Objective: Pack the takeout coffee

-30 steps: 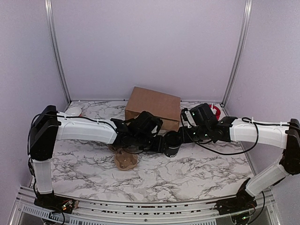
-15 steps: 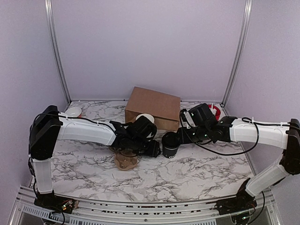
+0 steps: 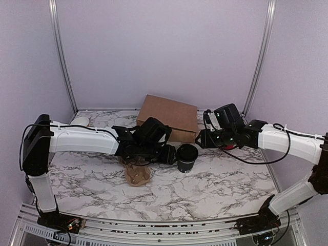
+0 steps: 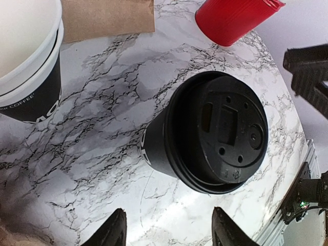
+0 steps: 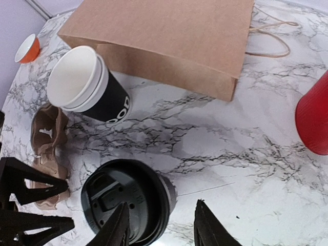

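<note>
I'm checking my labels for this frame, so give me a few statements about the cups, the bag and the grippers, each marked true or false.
1. The takeout coffee has its lid on. True.
2. The left gripper is shut on it. False: it is open, and the cup stands free of its fingers.
3. The takeout coffee is inside the paper bag. False: it stands on the marble table, outside the bag.
4. The lidless cups are nested one in another. True.
5. The right gripper holds the red cup. False: it is open and empty.
</note>
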